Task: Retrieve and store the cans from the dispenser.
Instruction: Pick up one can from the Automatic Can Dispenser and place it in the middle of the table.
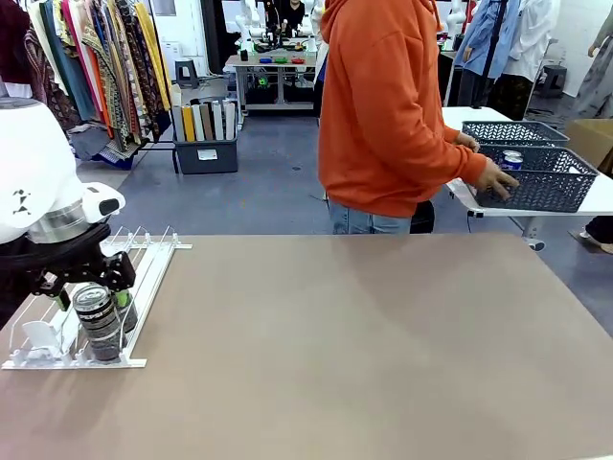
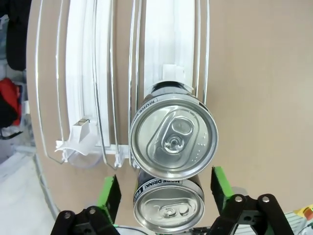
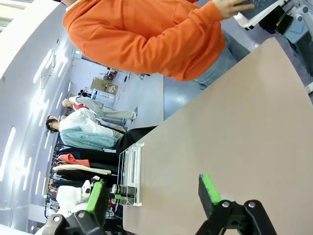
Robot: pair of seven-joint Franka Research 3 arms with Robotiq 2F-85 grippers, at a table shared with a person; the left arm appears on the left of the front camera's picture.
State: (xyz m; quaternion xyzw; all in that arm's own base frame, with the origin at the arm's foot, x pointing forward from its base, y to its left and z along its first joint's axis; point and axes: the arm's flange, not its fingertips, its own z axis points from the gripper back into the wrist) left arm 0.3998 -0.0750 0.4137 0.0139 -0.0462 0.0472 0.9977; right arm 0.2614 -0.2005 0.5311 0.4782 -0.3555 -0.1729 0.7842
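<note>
Left gripper [image 2: 164, 193] fingers are spread around one dark can [image 2: 173, 135] in the dispenser [image 1: 57, 335] — ungripped; right gripper [image 3: 154, 198] fingers are parted.

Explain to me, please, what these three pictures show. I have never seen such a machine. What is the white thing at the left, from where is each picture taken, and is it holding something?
The white thing is a robot arm; a second arm works beside it. The front view looks across a brown table at a person in an orange hoodie, whose hand is at a dark mesh basket on another table. The other two pictures come from cameras on the arms' wrists.

On the table lies a white dispenser, a rack of rails holding cans. The left gripper has its green pads on both sides of a can, not clearly gripping it. The right gripper is open, with nothing between its pads.
</note>
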